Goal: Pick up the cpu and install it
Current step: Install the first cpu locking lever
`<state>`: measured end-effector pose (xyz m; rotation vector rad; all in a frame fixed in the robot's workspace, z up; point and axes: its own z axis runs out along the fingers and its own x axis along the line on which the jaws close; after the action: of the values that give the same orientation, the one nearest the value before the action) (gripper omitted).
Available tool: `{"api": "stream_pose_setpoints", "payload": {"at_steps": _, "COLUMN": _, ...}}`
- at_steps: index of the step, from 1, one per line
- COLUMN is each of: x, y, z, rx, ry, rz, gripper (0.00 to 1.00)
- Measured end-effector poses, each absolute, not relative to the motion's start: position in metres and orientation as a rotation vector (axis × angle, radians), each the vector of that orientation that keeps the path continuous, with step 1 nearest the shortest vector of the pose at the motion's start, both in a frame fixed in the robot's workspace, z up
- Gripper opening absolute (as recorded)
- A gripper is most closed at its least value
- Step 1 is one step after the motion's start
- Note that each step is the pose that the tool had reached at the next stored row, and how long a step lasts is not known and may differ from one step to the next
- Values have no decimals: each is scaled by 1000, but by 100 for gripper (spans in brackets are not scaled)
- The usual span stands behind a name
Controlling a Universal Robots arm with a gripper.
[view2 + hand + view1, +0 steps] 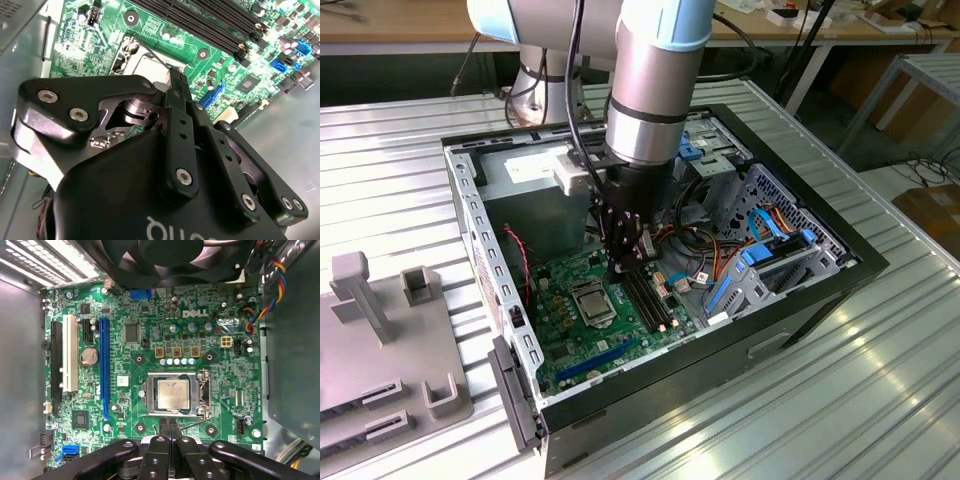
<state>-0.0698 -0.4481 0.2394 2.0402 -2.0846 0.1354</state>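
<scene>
My closed, empty black gripper [169,426] hovers beside the small silvery-grey square cpu [173,394], seated mid-green motherboard [125,385].

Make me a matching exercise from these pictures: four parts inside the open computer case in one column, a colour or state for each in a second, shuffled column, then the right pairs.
Column one
1. the cpu
2. the gripper
3. the long expansion slot
4. the coin battery

Column two
A. blue, running beside a white slot
B. fingers shut together, holding nothing
C. silvery-grey square lying in the socket frame
D. round and shiny, between the white slot and the blue one

Right pairs: 1-C, 2-B, 3-A, 4-D
</scene>
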Motion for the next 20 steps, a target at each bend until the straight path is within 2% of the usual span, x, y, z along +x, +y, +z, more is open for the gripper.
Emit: {"api": "stream_pose_setpoints", "payload": {"at_steps": 20, "x": -68, "y": -447, "z": 232, "rx": 2040, "ry": -2054, "rz": 170, "gripper": 13}}
